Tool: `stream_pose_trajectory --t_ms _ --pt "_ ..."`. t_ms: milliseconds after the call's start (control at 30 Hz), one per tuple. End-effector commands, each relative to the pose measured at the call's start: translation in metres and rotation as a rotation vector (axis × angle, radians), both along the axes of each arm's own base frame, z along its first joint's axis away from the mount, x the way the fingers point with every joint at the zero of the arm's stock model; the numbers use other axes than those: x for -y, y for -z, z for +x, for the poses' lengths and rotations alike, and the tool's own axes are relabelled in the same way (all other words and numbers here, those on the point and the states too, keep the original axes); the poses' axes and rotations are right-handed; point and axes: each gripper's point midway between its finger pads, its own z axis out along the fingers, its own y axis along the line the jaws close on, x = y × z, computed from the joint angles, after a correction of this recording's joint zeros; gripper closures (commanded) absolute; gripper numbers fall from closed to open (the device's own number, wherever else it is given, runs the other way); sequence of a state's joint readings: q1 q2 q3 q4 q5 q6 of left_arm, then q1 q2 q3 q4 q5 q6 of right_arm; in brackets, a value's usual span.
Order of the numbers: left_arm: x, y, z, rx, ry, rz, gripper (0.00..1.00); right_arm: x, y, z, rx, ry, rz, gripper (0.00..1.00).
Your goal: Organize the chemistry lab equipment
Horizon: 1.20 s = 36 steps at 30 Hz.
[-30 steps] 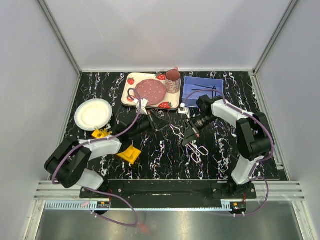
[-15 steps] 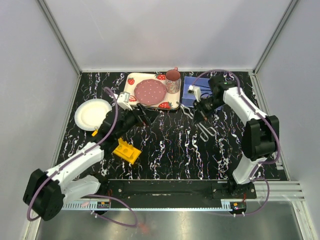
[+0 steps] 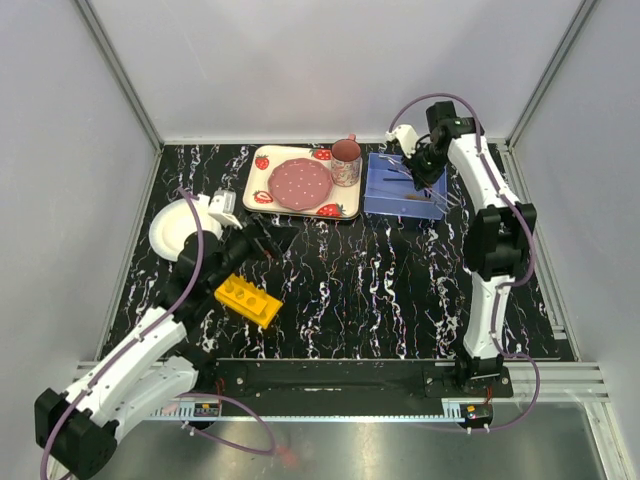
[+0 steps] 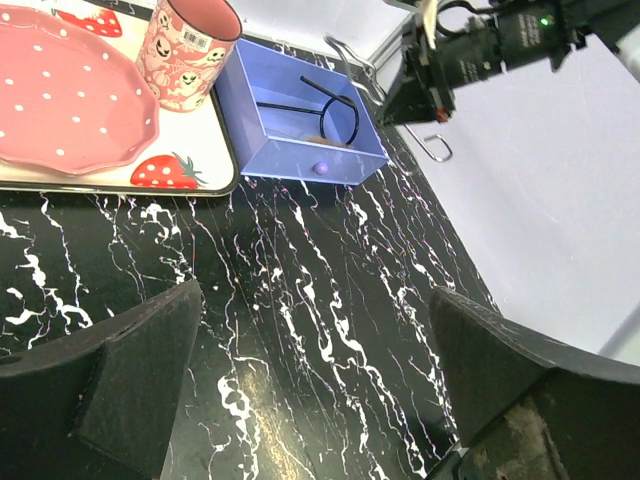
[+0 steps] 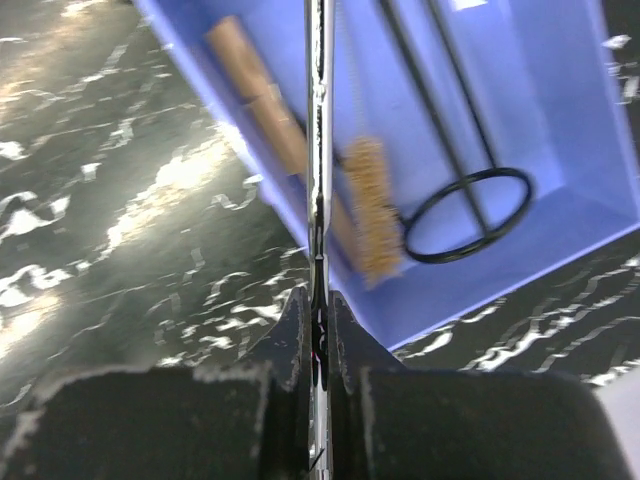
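Two arms show from overhead, and I read them from the left. A round white plate (image 3: 180,232) sits near the left edge of the table (image 3: 350,290). The left gripper (image 3: 272,238) hangs just right of the plate. The yellow rack (image 3: 248,300) lies flat on the table closer to the bases, apart from that gripper. My left wrist camera adds what the overhead cannot: its fingers (image 4: 130,370) are spread wide with nothing between them.

Further right stands the strawberry tray (image 3: 258,180) with its pink plate (image 3: 300,182) and cup (image 3: 346,162), and just beside it the blue bin (image 3: 400,205). The right gripper (image 3: 425,172) hovers over the bin.

Overhead I can barely make out the wire. The right wrist camera shows that gripper's fingers clenched on the thin wire tongs (image 5: 318,120), which run straight out above the bin's wall. It also shows the bin's contents best: a wooden stick (image 5: 262,100), a tan-bristled brush (image 5: 370,215) and a black ring tool (image 5: 470,210). From the left wrist I see a loop of the tongs hanging free under that gripper.
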<state>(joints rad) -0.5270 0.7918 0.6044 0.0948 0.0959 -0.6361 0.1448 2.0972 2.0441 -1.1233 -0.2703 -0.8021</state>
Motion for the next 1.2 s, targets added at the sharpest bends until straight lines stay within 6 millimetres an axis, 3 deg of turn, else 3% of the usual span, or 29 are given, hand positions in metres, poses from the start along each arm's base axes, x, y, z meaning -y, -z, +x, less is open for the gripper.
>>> stream_pose_trajectory --t_ms 0,67,100,333,467,500,600,867,1033,1167 --pt "-0.005 0.008 -0.012 -0.009 0.019 0.014 0.01 0.022 -0.017 0.043 0.125 -0.021 -0.161 0.99" --pt "-0.005 0.009 -0.015 -0.014 0.024 0.016 0.01 0.021 -0.007 0.048 0.105 -0.043 -0.172 0.99" --pt "-0.007 0.010 -0.017 -0.014 0.025 0.016 0.01 0.019 -0.012 0.054 0.125 -0.048 -0.172 0.99" --pt "-0.010 0.010 -0.022 -0.011 0.021 0.017 0.01 0.011 -0.003 0.070 0.165 -0.126 -0.205 0.99" --pt "-0.010 0.016 -0.024 -0.034 0.025 0.024 0.01 0.014 -0.008 0.090 0.224 -0.077 -0.217 0.99" --pt "-0.011 0.016 -0.024 -0.036 0.025 0.025 0.01 0.010 -0.018 0.097 0.255 -0.064 -0.201 0.98" --pt "-0.011 0.017 -0.025 -0.039 0.025 0.028 0.01 0.002 -0.017 0.104 0.258 -0.023 -0.148 0.95" --pt "-0.014 0.022 -0.027 -0.046 0.016 0.037 0.01 -0.008 0.006 0.101 0.199 0.006 -0.085 0.92" --pt "-0.014 0.021 -0.026 -0.048 0.014 0.042 0.01 -0.008 0.010 0.106 0.203 0.025 -0.084 0.91" --pt "-0.014 0.020 -0.026 -0.046 0.014 0.046 0.01 -0.016 0.003 0.099 0.191 0.003 -0.034 0.91"
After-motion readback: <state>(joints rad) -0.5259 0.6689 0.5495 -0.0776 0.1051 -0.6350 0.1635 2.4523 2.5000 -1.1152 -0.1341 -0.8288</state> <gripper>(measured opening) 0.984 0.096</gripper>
